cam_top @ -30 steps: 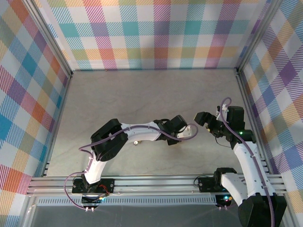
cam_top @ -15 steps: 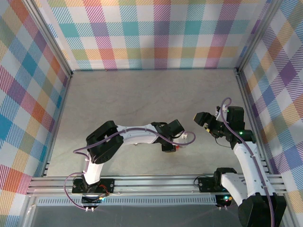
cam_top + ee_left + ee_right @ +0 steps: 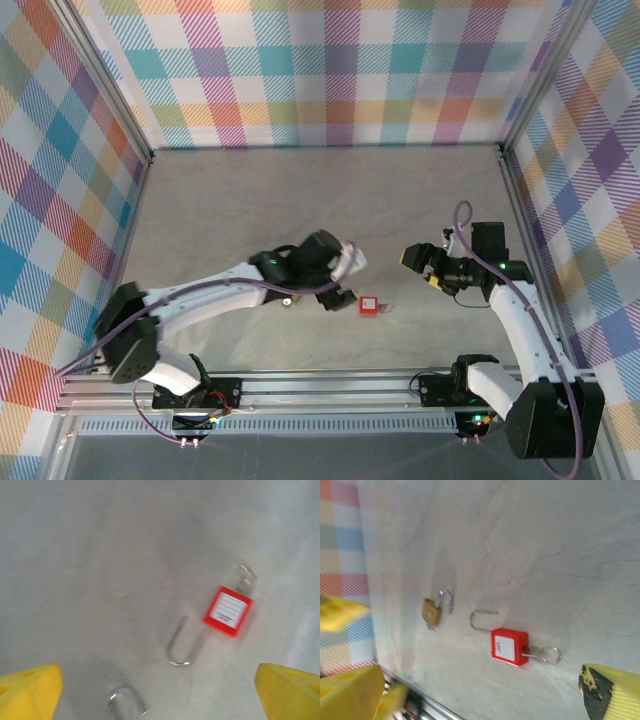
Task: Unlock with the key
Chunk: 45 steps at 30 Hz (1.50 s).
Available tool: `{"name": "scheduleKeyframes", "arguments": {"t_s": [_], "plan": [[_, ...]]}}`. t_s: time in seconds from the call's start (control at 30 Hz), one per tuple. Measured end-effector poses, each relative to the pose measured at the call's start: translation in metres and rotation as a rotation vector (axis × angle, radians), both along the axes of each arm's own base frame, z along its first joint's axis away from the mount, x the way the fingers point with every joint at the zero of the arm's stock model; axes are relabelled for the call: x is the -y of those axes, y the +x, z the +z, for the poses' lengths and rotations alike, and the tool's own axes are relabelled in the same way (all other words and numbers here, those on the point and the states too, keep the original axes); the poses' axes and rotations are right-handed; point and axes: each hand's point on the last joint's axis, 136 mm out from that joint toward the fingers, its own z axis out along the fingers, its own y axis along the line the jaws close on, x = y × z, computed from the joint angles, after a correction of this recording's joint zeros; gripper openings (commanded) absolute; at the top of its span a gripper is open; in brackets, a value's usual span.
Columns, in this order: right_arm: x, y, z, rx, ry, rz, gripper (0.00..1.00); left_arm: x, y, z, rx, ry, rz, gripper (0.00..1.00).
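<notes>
Red plastic-bodied padlock (image 3: 369,305) lies flat on the grey counter (image 3: 250,200), silver shackle open, ringed key (image 3: 551,654) in its base. Small brass padlock (image 3: 431,612) nearby, not touching. Left tool (image 3: 160,690) spread wide, empty, above the red lock. Right tool (image 3: 480,695) spread wide, empty.

A red, rectangular padlock (image 3: 509,647) lies flat on the grey tabletop (image 3: 545,540), its white label facing up. Its thin steel shackle (image 3: 481,614) stands open, one leg free of the body. A small metal key (image 3: 535,654) with a ring sits in the opposite end.
</notes>
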Motion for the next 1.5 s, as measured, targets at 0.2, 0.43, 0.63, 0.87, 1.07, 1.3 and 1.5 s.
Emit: {"name": "scheduleKeyframes", "arguments": {"t_s": [0.2, 0.43, 0.63, 0.87, 1.07, 1.3, 1.5], "plan": [[-0.074, -0.025, -0.017, 0.014, -0.220, 0.442, 0.99, -0.067, 0.026, 0.056, -0.021, -0.249, 0.349, 1.00], [-0.107, -0.050, -0.063, 0.105, -0.471, 0.907, 0.99, -0.103, 0.014, 0.081, -0.051, -0.350, 0.511, 1.00], [-0.097, -0.055, -0.082, 0.220, -0.604, 1.184, 0.99, -0.123, 0.007, 0.085, -0.040, -0.341, 0.569, 1.00], [-0.090, -0.042, -0.110, 0.238, -0.701, 1.300, 0.98, -0.131, 0.005, 0.079, -0.043, -0.303, 0.591, 1.00], [-0.088, -0.032, -0.127, 0.224, -0.751, 1.326, 0.93, -0.134, 0.007, 0.079, -0.037, -0.301, 0.600, 1.00], [-0.090, -0.008, -0.137, 0.175, -0.797, 1.262, 0.62, -0.140, 0.006, 0.080, -0.031, -0.294, 0.613, 1.00], [-0.092, 0.005, -0.136, 0.117, -0.809, 1.148, 0.36, -0.146, 0.004, 0.081, -0.025, -0.287, 0.624, 1.00]]}}
